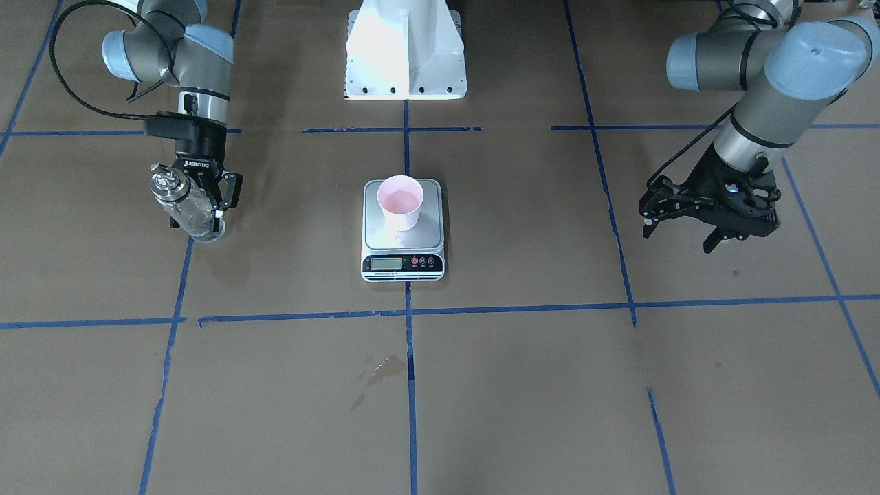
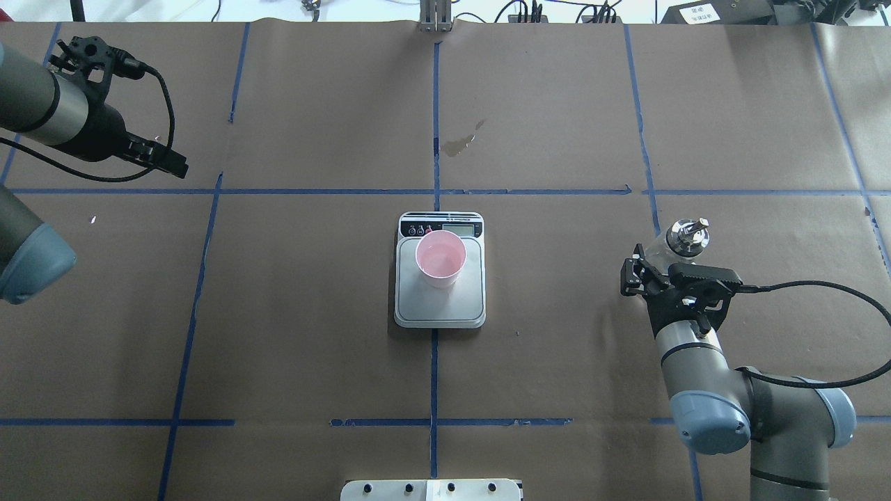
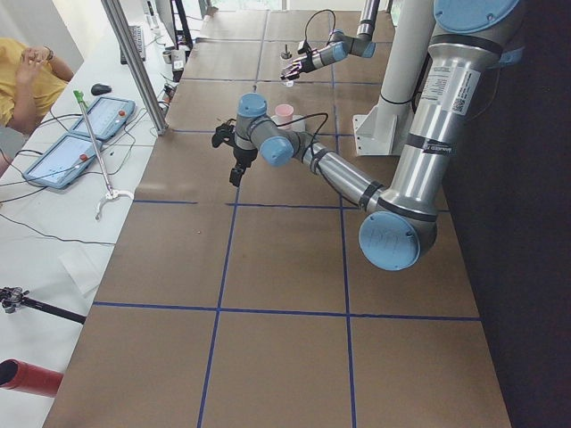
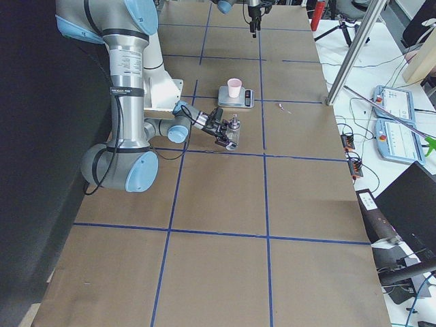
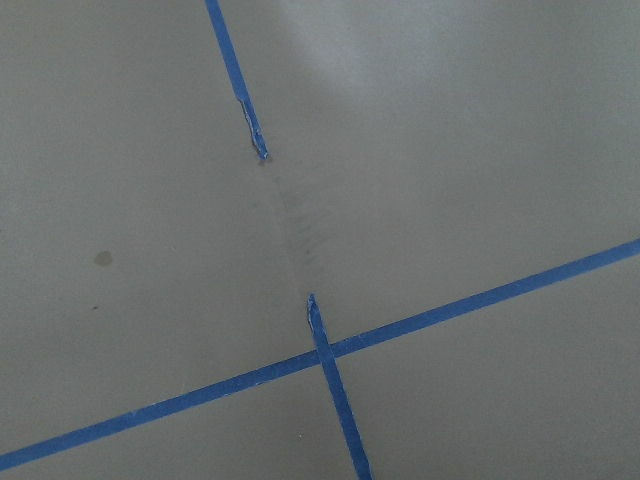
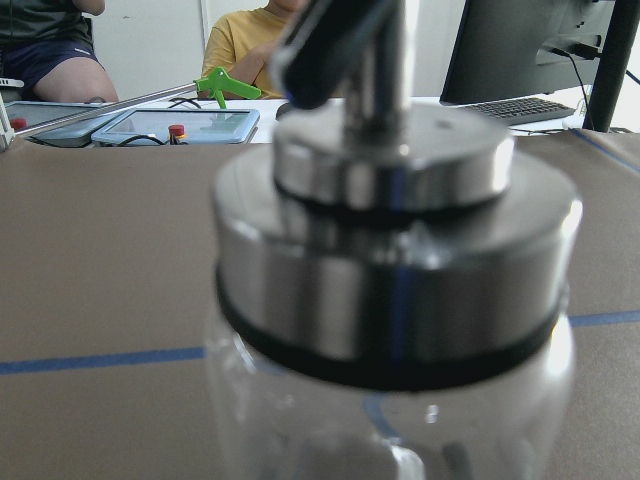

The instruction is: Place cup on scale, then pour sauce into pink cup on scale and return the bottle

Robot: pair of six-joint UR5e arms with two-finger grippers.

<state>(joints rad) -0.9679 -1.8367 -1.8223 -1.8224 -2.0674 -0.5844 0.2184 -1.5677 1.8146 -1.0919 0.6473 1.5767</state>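
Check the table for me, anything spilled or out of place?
A darker, wet-looking stain marks the paper beside the centre tape, on the operators' side of the scale, like spilled liquid. Nothing else stands out.

"ROBOTIQ" stands in white on the black body of the right gripper (image 1: 197, 221), just beside the bottle (image 1: 180, 204); lettering on the scale (image 1: 403, 237) is illegible.

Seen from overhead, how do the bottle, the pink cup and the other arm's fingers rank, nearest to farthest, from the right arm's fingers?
1. The bottle, between the right arm's fingers, on the view's right.
2. The cup, on the scale, centre.
3. The left arm's fingers, far left.
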